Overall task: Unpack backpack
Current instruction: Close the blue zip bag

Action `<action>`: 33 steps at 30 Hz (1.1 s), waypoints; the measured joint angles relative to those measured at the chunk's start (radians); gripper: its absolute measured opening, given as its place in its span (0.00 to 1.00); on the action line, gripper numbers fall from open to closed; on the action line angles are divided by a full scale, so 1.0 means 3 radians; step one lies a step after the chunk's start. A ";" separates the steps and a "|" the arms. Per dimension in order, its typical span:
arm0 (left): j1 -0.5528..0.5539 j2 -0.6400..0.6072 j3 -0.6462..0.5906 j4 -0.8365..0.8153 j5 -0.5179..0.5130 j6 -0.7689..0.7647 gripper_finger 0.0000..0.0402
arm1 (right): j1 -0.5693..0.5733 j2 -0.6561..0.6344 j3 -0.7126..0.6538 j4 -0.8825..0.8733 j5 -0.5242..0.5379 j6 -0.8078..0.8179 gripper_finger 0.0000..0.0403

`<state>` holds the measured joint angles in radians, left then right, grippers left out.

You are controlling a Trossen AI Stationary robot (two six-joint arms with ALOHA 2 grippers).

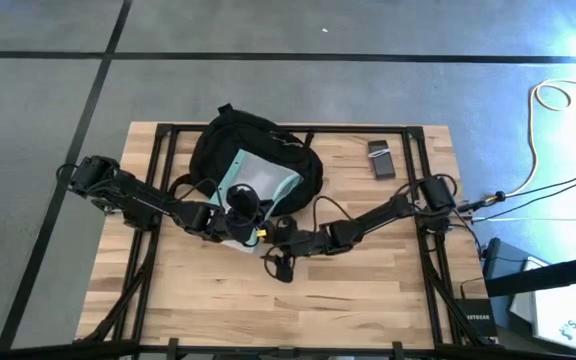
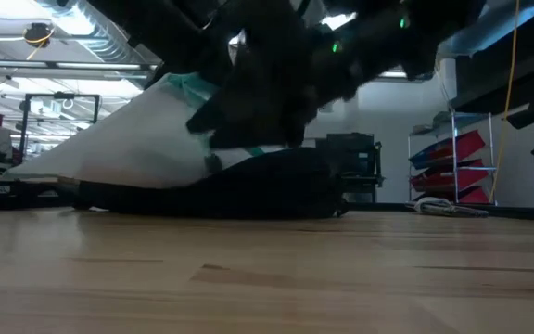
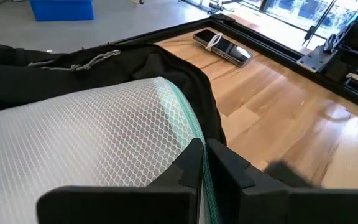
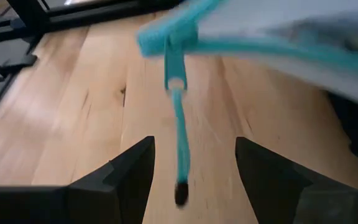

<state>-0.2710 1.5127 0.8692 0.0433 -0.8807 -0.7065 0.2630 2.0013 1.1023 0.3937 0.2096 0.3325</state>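
Note:
The black backpack (image 1: 258, 150) lies at the table's far middle and also shows in the left wrist view (image 3: 104, 68). A translucent mesh pouch with teal edging (image 1: 258, 182) slopes up out of it toward the near side. My left gripper (image 1: 236, 226) is shut on the pouch's near edge. My right gripper (image 1: 273, 238) stands open just to the right of it. The pouch's teal zipper cord (image 4: 179, 143) hangs from the pouch corner (image 4: 166, 37) between the right fingers, apart from both. My left gripper pinches the pouch's teal-trimmed edge (image 3: 199, 144) between its two shut fingers. It comes from the table's left, slanting slightly down. That end of the pouch is held up off the table, while its far part (image 3: 73, 124) lies against the backpack.
A small dark device (image 1: 381, 160) with a light cord lies on the wood at the far right, also seen in the left wrist view (image 3: 224, 47). Black frame rails (image 1: 418, 170) run along the table's sides. Bare wood (image 1: 298, 300) spreads toward the near edge.

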 joint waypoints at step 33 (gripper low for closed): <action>-0.0001 -0.0006 0.0001 0.0019 0.0005 -0.0100 0.01 | -0.0001 0.0091 -0.0003 0.0404 0.0003 -0.0033 0.02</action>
<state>-0.2714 1.5108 0.8696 0.0490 -0.8791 -0.7365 0.2626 2.0285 1.1015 0.5148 0.2106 0.3225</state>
